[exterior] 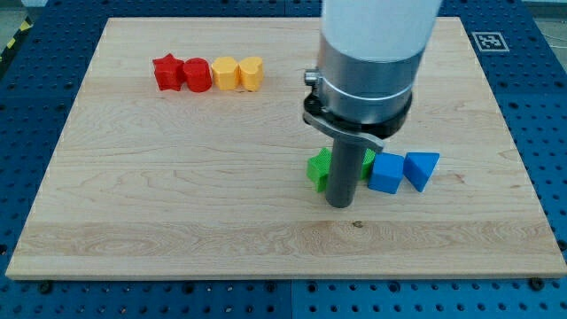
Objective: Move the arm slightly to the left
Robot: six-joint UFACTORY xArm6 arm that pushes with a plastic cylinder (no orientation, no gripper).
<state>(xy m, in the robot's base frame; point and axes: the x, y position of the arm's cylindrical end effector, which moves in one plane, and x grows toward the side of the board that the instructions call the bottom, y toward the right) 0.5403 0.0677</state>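
My tip (339, 205) rests on the wooden board (177, 195), right of centre. It stands just in front of a green block (318, 168), which the rod partly hides. A second green piece (368, 159) shows on the rod's right side. A blue cube (386, 172) and a blue triangular block (421, 169) sit in a row to the right of the tip. At the view's top left, a red star (166, 72), a red round block (197, 74), a yellow hexagon-like block (225, 73) and a yellow heart-like block (252, 73) stand in a row.
The arm's wide silver and white body (372, 62) hangs over the board's upper right part and hides what lies under it. A blue perforated table (545, 133) surrounds the board. A marker tag (488, 41) lies at the top right.
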